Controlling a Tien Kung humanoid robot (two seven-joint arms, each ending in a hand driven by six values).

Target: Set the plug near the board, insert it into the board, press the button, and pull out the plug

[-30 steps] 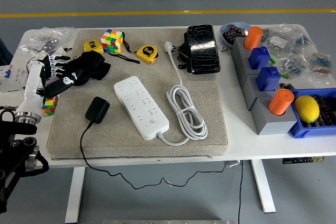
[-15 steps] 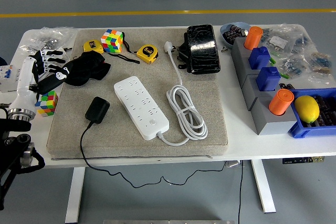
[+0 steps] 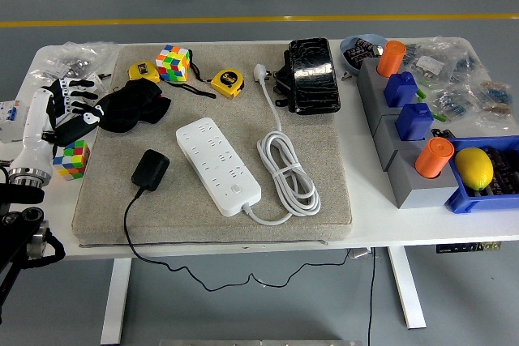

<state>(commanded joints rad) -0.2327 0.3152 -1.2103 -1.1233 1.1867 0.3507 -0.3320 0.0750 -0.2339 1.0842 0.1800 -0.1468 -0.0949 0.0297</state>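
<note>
Plug (image 3: 150,169), the black adapter, lies flat on the grey mat (image 3: 324,192) toward the desk's near-left corner, cable trailing over the near edge. It sits just beside the white power strip (image 3: 217,164), which runs diagonally across the mat's middle, but isn't touching it. Sockets look empty, so I'd judge you're at step one: nothing gripped, nothing inserted. Your left hand (image 3: 71,107) is at the desk's left edge, over the black cloth-like item (image 3: 134,107) and beside the small colour cube (image 3: 70,158), well apart from the plug. Fingers spread, holding nothing; can't tell if they touch the cloth. Right arm isn't in frame. Next move as I read it: bring the left hand toward the near edge and inward onto the plug, grip its body, then orient prongs down over a socket.
</note>
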